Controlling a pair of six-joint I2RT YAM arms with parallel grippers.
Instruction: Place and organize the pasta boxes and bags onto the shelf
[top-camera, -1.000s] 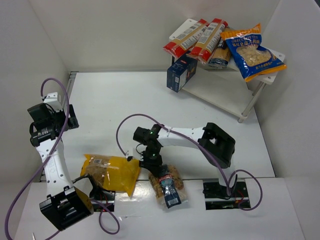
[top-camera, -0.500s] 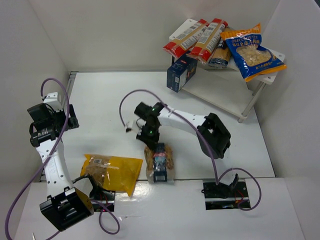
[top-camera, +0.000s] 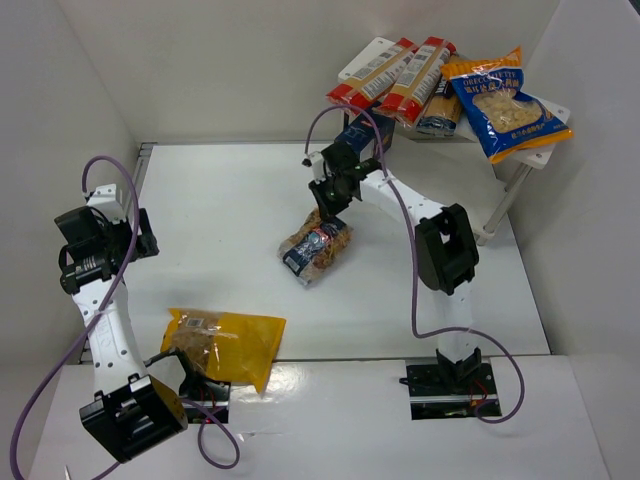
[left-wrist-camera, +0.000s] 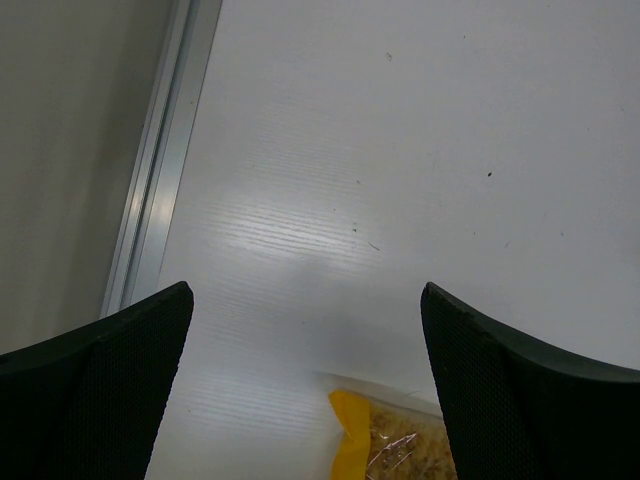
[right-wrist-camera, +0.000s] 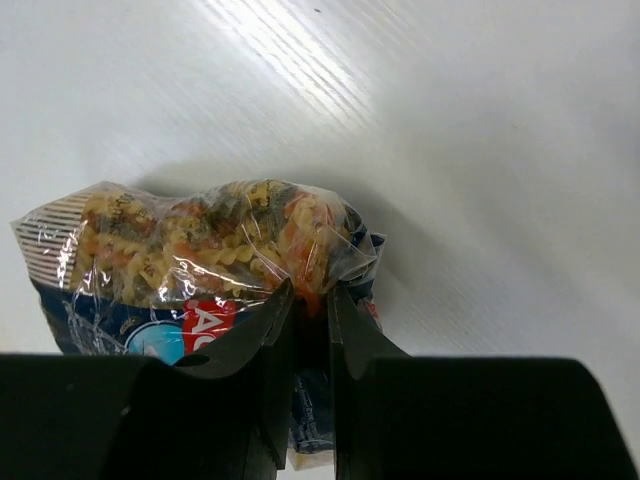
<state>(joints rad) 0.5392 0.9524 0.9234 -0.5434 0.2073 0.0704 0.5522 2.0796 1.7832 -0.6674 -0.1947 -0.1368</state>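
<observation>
My right gripper (top-camera: 328, 207) (right-wrist-camera: 308, 300) is shut on the top of the small clear bag of spiral pasta (top-camera: 315, 249) (right-wrist-camera: 190, 250), which hangs above the table left of the shelf (top-camera: 440, 185). The two red-and-cream spaghetti boxes (top-camera: 395, 75) and the blue-and-orange bag (top-camera: 505, 100) lie on the top board. The navy box (top-camera: 362, 145) leans at the shelf's left edge. The yellow bag (top-camera: 225, 345) (left-wrist-camera: 385, 445) lies at the near left. My left gripper (left-wrist-camera: 310, 400) is open above the table, behind the yellow bag and to its left.
White walls enclose the table on the left, back and right. A metal rail (left-wrist-camera: 160, 170) runs along the table's left edge. Purple cables (top-camera: 400, 215) loop from both arms.
My right gripper has lifted the spiral pasta bag from the near table edge and carried it up and back toward the shelf. The left arm and yellow bag have not moved.
</observation>
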